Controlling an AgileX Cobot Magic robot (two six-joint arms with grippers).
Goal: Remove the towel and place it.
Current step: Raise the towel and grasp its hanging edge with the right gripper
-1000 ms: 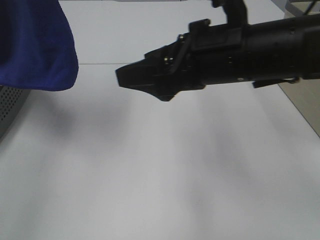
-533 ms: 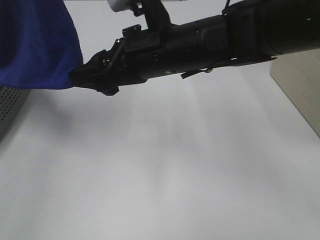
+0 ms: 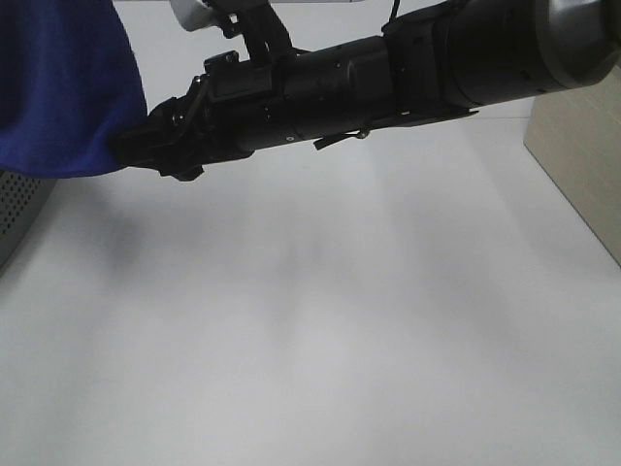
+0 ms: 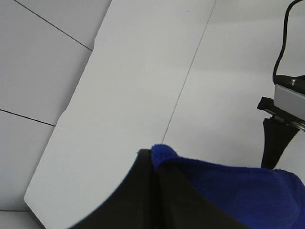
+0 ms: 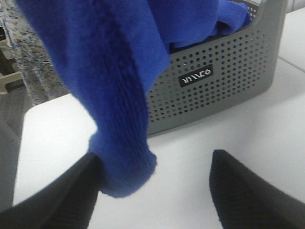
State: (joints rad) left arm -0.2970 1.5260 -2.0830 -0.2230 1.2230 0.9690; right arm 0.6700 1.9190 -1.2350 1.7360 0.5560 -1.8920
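The royal-blue towel [image 3: 63,92] hangs at the upper left of the exterior view, above a grey perforated basket [image 3: 15,209]. My left gripper [image 4: 153,155] is shut on a fold of the towel [image 4: 228,191], which bulges beside its black fingers. My right arm reaches across from the right, and its gripper [image 3: 126,150] is at the towel's low hanging corner. In the right wrist view the gripper [image 5: 155,167] stands wide open around that corner of the towel [image 5: 119,119], which brushes one finger [image 5: 62,191]. More of the blue cloth lies inside the basket [image 5: 214,86].
The white table [image 3: 310,340] spreads below the right arm. A beige cabinet [image 3: 577,165] stands at the right edge. A black stand with a cable [image 4: 279,138] shows in the left wrist view.
My right arm has swept left across the table until its open fingers straddle the towel's hanging corner. The jaws have narrowed slightly. The left gripper keeps its hold.
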